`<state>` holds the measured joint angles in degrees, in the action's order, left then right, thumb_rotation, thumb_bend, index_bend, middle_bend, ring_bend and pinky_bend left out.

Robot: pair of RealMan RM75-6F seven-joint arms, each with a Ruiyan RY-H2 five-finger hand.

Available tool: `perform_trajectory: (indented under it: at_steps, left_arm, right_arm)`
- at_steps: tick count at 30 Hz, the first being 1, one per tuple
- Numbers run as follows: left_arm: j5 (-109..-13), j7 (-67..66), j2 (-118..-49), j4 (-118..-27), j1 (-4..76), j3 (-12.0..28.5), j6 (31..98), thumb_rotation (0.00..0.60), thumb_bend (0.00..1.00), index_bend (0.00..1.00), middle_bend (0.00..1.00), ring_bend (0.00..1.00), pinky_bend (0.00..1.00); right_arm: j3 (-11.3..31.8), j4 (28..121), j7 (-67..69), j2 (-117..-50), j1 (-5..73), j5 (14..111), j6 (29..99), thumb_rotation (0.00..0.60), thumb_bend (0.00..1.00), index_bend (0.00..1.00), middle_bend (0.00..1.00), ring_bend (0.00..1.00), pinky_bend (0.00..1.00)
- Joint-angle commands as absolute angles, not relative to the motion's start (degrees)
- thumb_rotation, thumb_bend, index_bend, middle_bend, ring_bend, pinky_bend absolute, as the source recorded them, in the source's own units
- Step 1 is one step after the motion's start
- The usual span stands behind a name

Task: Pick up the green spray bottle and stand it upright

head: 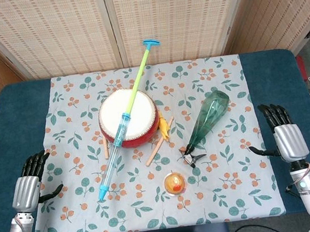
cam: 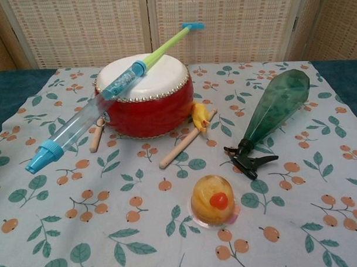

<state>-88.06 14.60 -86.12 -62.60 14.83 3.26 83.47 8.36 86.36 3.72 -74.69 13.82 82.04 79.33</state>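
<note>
The green spray bottle is lying on its side right of centre in the head view, its broad base pointing toward the upper right and its black trigger nozzle toward the lower left, resting on the floral tablecloth. It is looking like thin translucent plastic, probably light and, if empty, a little squashy under pressure; the smooth tapered body is likely to be slippery, so the wider mid-body seems the better place to grasp, with the narrow neck and trigger left alone. The right hand is hovering at the right edge of the frame above the blue table, holding nothing, fingers extended and slightly spread, well apart from the bottle. The left hand is hovering at the lower left, likewise empty with fingers apart. Open cloth is lying between the right hand and the bottle, giving a free approach from the right. To the bottle's left, the wooden drumstick, a small yellow toy and the red drum bearing a long water squirter are crowding that side, and the jelly cup is sitting just below the nozzle.
</note>
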Motion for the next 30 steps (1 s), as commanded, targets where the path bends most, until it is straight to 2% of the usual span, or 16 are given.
perform_trajectory:
  at_steps: [1, 9, 19, 21, 24, 30]
  left_arm:
    - [-88.13, 14.51, -86.01, -62.9, 14.88, 3.38, 83.67, 0.6, 0.17, 0.0, 0.0, 0.0, 0.03]
    - [-88.43, 14.61, -85.7, -63.55, 14.81, 3.37, 84.15, 0.6, 0.17, 0.0, 0.0, 0.0, 0.03]
    - [-88.69, 14.98, -85.62, -63.23, 15.13, 2.91, 83.24, 0.6, 0.17, 0.0, 0.0, 0.0, 0.03]
    - [-88.86, 14.93, -85.62, -63.44, 15.07, 2.83, 83.47, 0.6, 0.17, 0.0, 0.0, 0.0, 0.03]
    - [-88.98, 14.68, -85.53, -64.02, 14.94, 2.9, 84.0, 0.6, 0.17, 0.0, 0.0, 0.0, 0.03]
    - [-89.07, 14.06, -85.72, -64.23, 15.11, 2.47, 83.15, 0.6, 0.17, 0.0, 0.0, 0.0, 0.03]
  right_arm:
    - [8.69, 87.73, 2.95, -73.93, 14.05, 81.98, 79.24, 0.6, 0.0, 0.0, 0.06, 0.0, 0.0]
    - [8.86, 89.21, 2.27, -73.0, 13.91, 81.4, 79.25, 0.6, 0.0, 0.0, 0.06, 0.0, 0.0]
    - [9.7, 86.32, -0.05, -74.33, 16.61, 81.18, 76.52, 0.6, 0.0, 0.0, 0.06, 0.0, 0.0]
    - [9.55, 84.92, -1.05, -74.54, 17.82, 82.87, 76.04, 0.6, 0.0, 0.02, 0.06, 0.0, 0.0]
    - [9.19, 83.23, -2.18, -75.08, 19.69, 85.12, 74.96, 0.6, 0.0, 0.09, 0.13, 0.0, 0.0]
    - [7.92, 80.9, -10.0, -75.54, 24.47, 88.44, 69.75, 0.6, 0.0, 0.18, 0.18, 0.0, 0.0]
